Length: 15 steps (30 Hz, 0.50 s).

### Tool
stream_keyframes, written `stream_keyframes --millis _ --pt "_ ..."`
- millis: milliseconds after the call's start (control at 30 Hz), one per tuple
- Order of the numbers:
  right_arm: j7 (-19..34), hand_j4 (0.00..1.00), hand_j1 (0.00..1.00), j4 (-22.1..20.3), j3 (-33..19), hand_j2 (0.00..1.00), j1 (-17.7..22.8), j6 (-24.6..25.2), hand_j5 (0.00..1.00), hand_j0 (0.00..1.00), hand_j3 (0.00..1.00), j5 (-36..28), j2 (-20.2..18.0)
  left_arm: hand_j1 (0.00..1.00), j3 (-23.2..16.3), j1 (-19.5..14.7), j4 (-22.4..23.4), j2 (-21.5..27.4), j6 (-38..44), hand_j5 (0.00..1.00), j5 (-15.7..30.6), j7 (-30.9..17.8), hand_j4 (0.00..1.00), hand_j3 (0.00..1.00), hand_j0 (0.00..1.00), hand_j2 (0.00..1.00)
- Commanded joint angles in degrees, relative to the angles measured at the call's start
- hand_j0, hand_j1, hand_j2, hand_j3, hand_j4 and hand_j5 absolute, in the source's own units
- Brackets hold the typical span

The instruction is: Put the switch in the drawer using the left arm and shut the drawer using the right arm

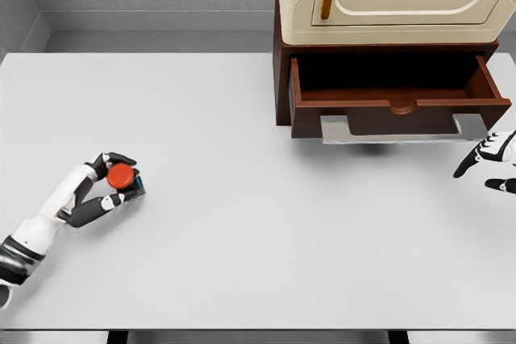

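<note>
Fingers of the left hand point(101, 187) clamped the red switch point(122, 176) on the table point(242, 223); drawer point(395, 98) gaped (right hand point(493, 159) relaxed, empty).

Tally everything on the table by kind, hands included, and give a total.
Switch, red button, in the left hand's fingers: 1
Cabinet with open drawer: 1
Robot hands: 2, left hand and right hand
Total: 4
</note>
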Motion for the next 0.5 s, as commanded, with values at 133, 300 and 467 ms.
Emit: stream_keyframes --millis 133,300,467 --pt "0.0 0.62 0.62 0.0 0.0 0.62 0.0 0.2 0.62 0.62 0.62 -0.4 -0.1 0.41 -0.2 -1.8 -2.6 -0.1 0.0 0.41 0.2 0.0 0.41 0.41 0.41 0.41" --pt "0.0 0.6 0.6 0.0 0.0 0.6 0.0 0.2 0.6 0.6 0.6 -0.4 -0.1 0.41 -0.3 -3.9 -3.2 -1.6 0.0 0.41 0.2 0.0 0.41 0.41 0.41 0.41" --pt "0.0 0.56 0.56 0.0 0.0 0.56 0.0 0.2 0.56 0.56 0.56 -0.4 -0.1 0.41 -0.3 -5.3 -3.6 -2.6 0.0 0.41 0.2 0.0 0.41 0.41 0.41 0.41"
